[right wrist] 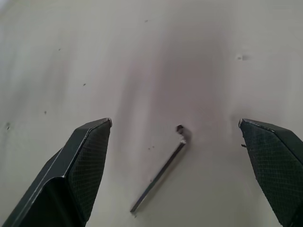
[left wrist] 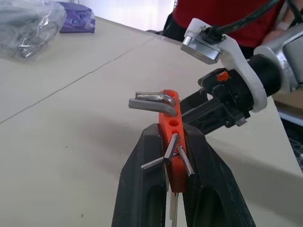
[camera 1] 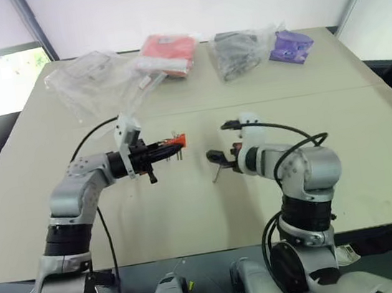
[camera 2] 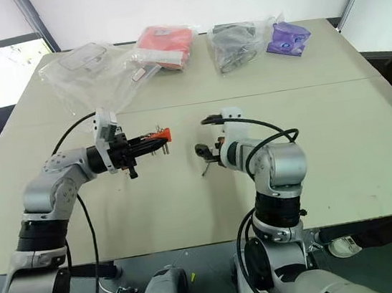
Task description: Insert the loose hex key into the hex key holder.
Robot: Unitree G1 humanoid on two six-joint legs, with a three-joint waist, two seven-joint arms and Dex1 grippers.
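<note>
left gripper (camera 1: 159, 150) is clamped on the hex key holder (camera 1: 174, 143), held up off the table (camera 1: 191, 219) with the gripper pointing across toward the right arm. in the left wrist view the orange block sits pinched between the two fingers (left wrist: 142, 189), a few keys sticking out of it and free holes showing on its face. holder looks like rigid plastic, light, grip looks solid.

loose hex key (right wrist: 161, 170) lies flat on the table, right under the right gripper (right wrist: 175, 137), whose jaws are spread wide either side of it, not touching. thin stiff steel, light, likely slick. i'd pinch mid-shank, leaving the straight end free for the hole.
</note>
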